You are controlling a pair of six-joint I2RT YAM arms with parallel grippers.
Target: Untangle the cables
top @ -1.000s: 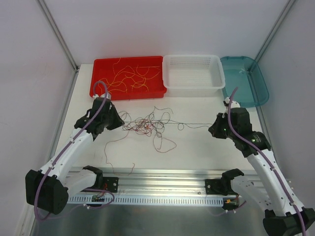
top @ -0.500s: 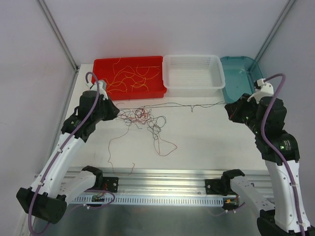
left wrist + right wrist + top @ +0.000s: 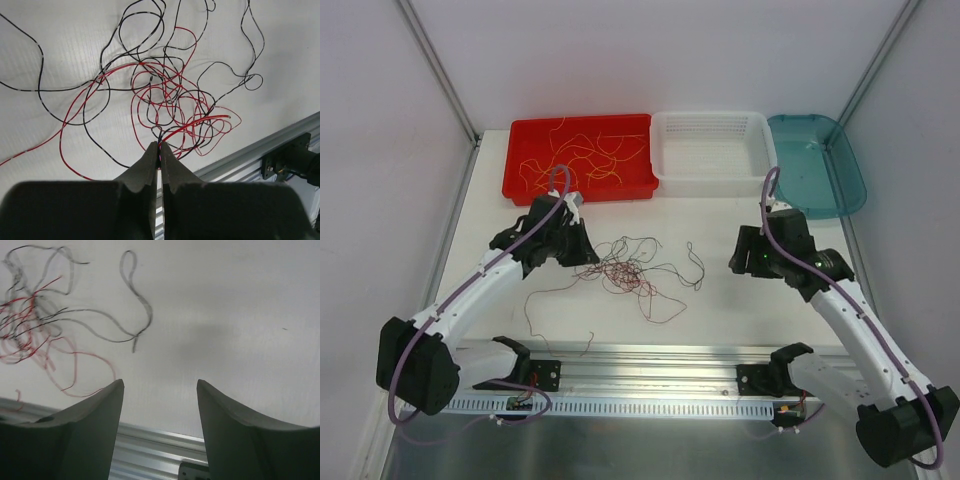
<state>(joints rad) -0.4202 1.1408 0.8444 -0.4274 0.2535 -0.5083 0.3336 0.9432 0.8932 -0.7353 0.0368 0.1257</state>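
The left arm (image 3: 470, 295) reaches in over the bench (image 3: 740, 310). The left jaws are pressed together, pinching a red strand and a black strand right at their tips, as the left wrist view shows. Well beyond these jaws, at the far edge of the bench, sits a red tray (image 3: 620, 192) holding loose yellow-orange wires (image 3: 582, 155).

The cables (image 3: 620, 268) lie on the bench as a loose knot of dark red and black wires, just ahead of the left jaws' tips and touching them where the pinched strands run in. In the left wrist view the clump (image 3: 165, 100) fans out from the tips, with red loops crowded in the middle and black loops ranging wider around them. One long red tail (image 3: 535, 300) trails away from the knot to the near side of the left jaws, toward the aluminium rail (image 3: 650, 360). The whole tangle sits between the two pairs of jaws, much nearer the left pair.

A white basket (image 3: 715, 174) stands beside the red tray, well beyond both pairs of jaws.

Two black strands (image 3: 692, 262), joined in a narrow loop, curl out of the knot toward the right jaws, stopping apart from them. The right arm (image 3: 850, 310) comes in from the other side. The right jaws are spread wide with only bare bench between them; in the right wrist view the looped strands lie ahead and to one side of the gap, touching neither tip.

A teal tray (image 3: 820, 160) sits beyond the right jaws at the far corner.
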